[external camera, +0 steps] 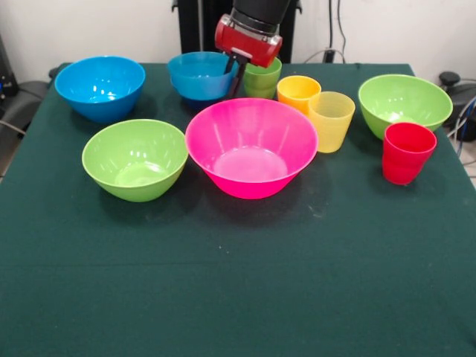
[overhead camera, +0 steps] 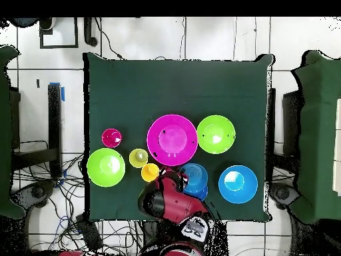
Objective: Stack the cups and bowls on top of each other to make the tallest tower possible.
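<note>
My gripper (external camera: 234,74) comes down at the table's far side and is shut on the right rim of the small light blue bowl (external camera: 199,74), one finger inside and one outside. A dark blue bowl sits under it. The green cup (external camera: 263,78) stands just behind the gripper. The orange cup (external camera: 298,91) and pale yellow cup (external camera: 331,119) stand to its right, and the red cup (external camera: 405,152) is further right. In the overhead view the gripper (overhead camera: 178,181) is at the blue bowl's (overhead camera: 195,177) left rim.
The large pink bowl (external camera: 251,146) sits mid-table, with a lime bowl (external camera: 135,158) on its left. A second lime bowl (external camera: 404,103) is at the far right and the bright blue bowl (external camera: 100,87) at the far left. All stand upright.
</note>
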Action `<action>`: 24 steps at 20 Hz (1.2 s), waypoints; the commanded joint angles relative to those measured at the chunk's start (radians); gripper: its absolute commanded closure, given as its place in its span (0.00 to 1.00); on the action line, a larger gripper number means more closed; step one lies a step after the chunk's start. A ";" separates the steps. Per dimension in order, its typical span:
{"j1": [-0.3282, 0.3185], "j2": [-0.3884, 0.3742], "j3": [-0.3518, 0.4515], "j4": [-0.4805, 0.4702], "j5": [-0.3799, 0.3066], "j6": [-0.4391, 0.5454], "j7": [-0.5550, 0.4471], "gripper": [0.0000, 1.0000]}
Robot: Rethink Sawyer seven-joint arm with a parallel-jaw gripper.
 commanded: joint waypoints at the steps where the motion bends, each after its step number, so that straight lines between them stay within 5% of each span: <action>1: 0.026 -0.027 0.045 0.046 -0.001 0.008 0.186 1.00; 15: 0.009 -0.033 0.047 0.064 -0.007 -0.004 0.207 1.00; 24: -0.004 -0.181 0.014 0.114 -0.049 0.130 0.170 1.00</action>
